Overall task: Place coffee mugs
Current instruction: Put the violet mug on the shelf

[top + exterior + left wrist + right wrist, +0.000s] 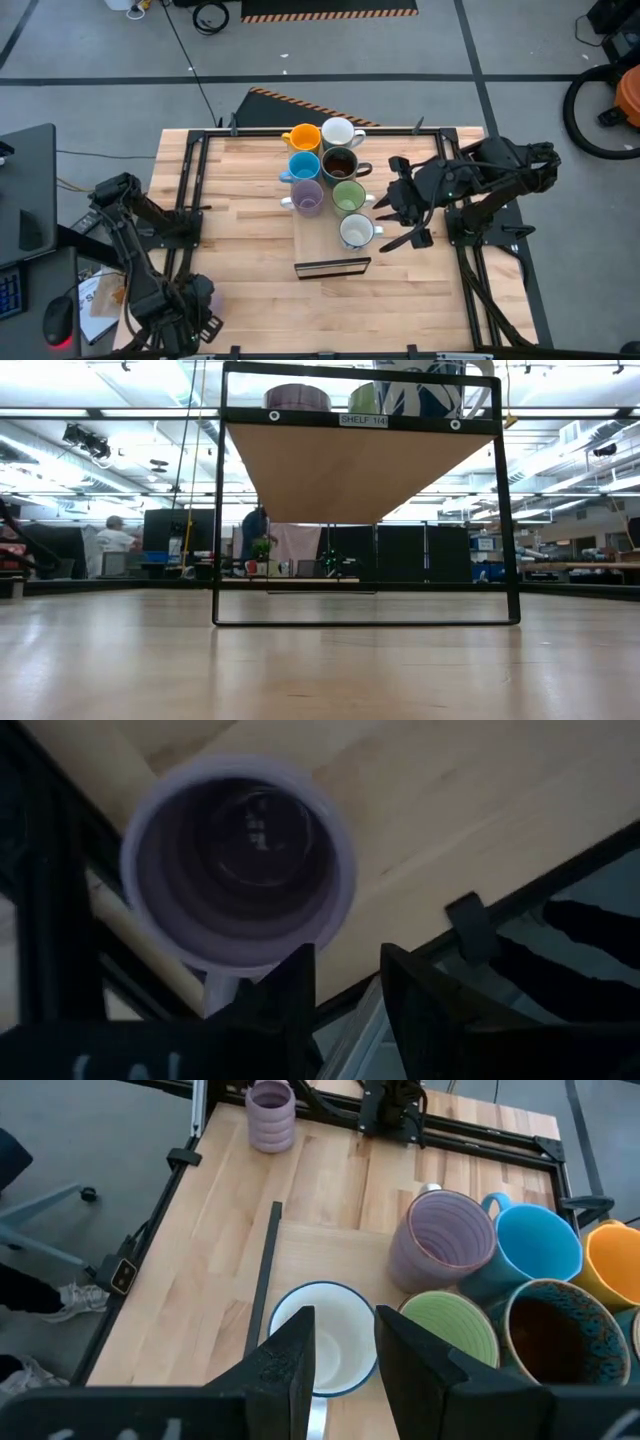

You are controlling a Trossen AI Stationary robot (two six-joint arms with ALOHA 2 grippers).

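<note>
We see 7 mugs on the pale shelf board: orange, white, blue, dark brown, lavender, green, and a blue-rimmed white. At the tabletop's corner stands another lavender mug.

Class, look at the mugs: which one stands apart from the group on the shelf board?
The lavender mug at the table's left front corner, beneath the left gripper; the other lavender mug stands among the cluster.

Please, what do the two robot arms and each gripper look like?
Both arms are dark, nearly black, built of jointed segments. The left gripper and the right gripper each have two flat, dark, tapering fingers. Pale markings show on each wrist body, too cropped to read.
</note>
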